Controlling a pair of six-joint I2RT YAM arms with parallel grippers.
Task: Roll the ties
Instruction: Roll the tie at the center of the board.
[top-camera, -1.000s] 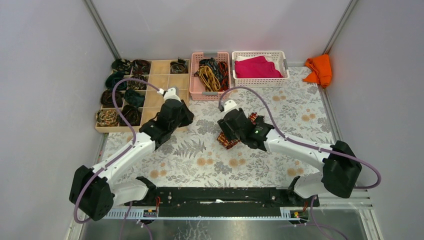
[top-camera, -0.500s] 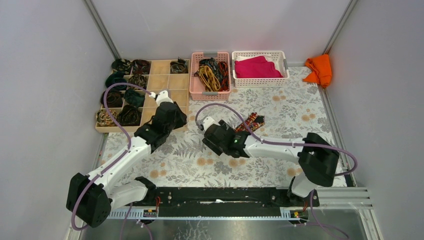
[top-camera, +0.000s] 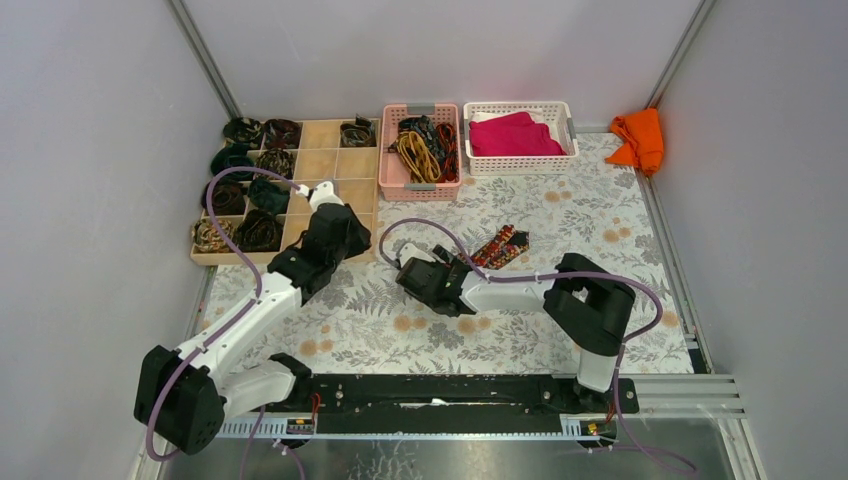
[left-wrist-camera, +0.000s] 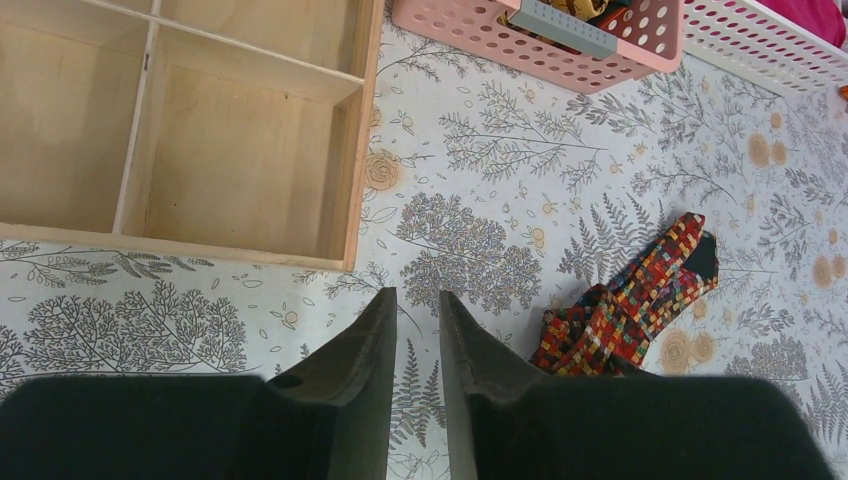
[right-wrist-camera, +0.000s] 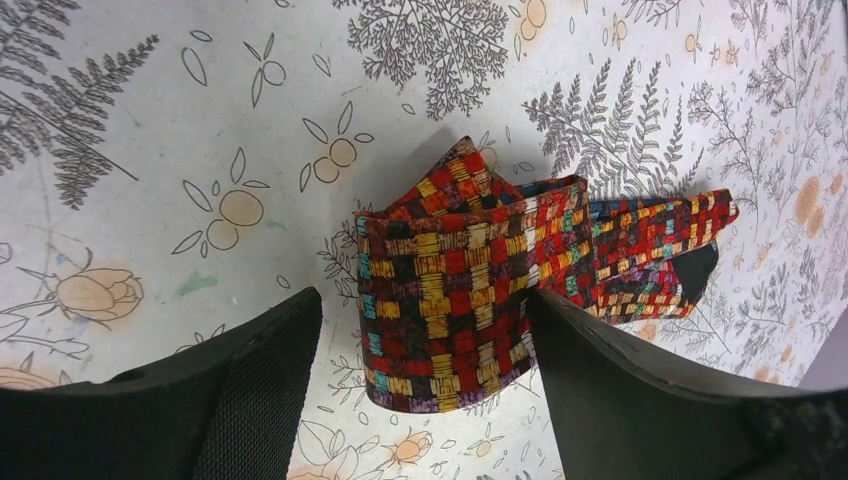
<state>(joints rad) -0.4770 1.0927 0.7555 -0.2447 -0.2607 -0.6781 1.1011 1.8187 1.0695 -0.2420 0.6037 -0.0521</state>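
Right hand (right-wrist-camera: 425, 297): fingers spread wide, straddling the rolled end of the red patterned tie (right-wrist-camera: 450, 300). One pad looks to be against the roll's side and the other shows a clear gap, so it isn't clamped.

The tie is on the desk (top-camera: 400, 320), in front of the pink basket (top-camera: 420, 190) and well apart from it. It's only partly rolled. The wound bundle stands on edge, and the loose tail lies flat, running off to a spot in front of and right of the basket.

Left hand (left-wrist-camera: 416, 295): fingers nearly together with a thin slit between them, nothing in it. It's over the desk, in front of and left of the pink basket. It doesn't touch the surface.

Other items:
- The pink basket holds loose ties (top-camera: 420, 145) in a tangle.
- The wooden tray (top-camera: 330, 160) is just left of the pink basket. Rolled ties (top-camera: 240, 195) fill the cells farthest from the basket, and there's one more roll in the back cell next to it.
- The white basket (top-camera: 520, 165) is just right of the pink basket, with the magenta cloth (top-camera: 510, 135) inside.
- The orange cloth (top-camera: 640, 138) is further right of the pink basket, past the white one, on the desk.
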